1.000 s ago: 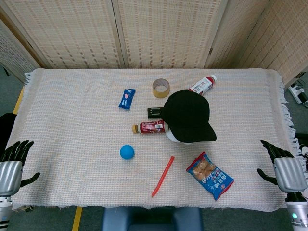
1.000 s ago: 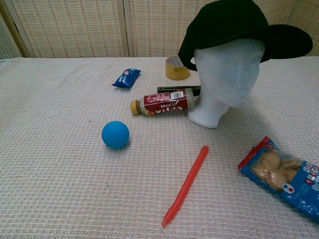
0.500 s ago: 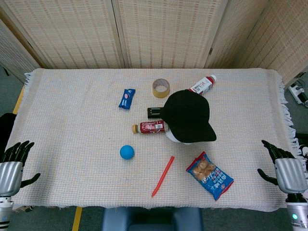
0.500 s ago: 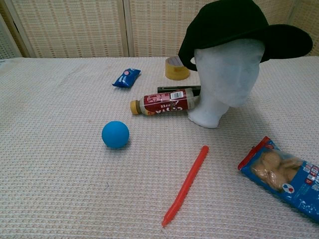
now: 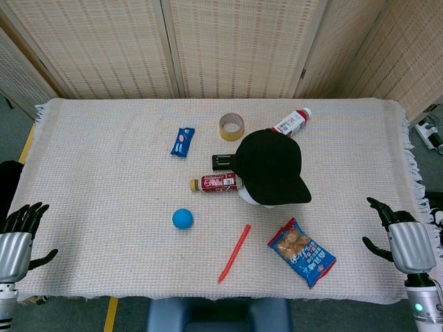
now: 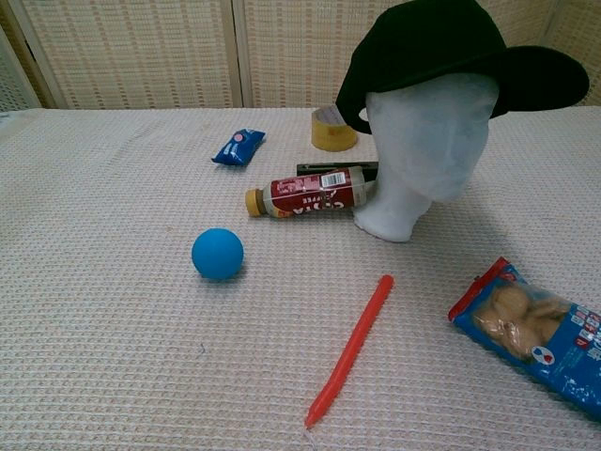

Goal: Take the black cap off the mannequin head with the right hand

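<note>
The black cap [image 5: 271, 166] [image 6: 451, 52] sits on the white mannequin head [image 6: 421, 150], which stands upright right of the table's middle with the brim toward the front right. My right hand [image 5: 401, 241] hovers at the table's right front edge, fingers spread, holding nothing, well to the right of the cap. My left hand [image 5: 19, 235] hangs off the left front edge, fingers apart and empty. Neither hand shows in the chest view.
A red bottle [image 5: 216, 183] lies against the mannequin's left side, with a black box [image 5: 223, 161] behind it. Also on the cloth: tape roll [image 5: 231, 126], white-red bottle [image 5: 291, 122], blue packet [image 5: 183, 141], blue ball [image 5: 183, 218], red stick [image 5: 234, 252], snack bag [image 5: 302, 252].
My right hand has shifted slightly left and inward toward the table. The left hand and all objects are where they were.
</note>
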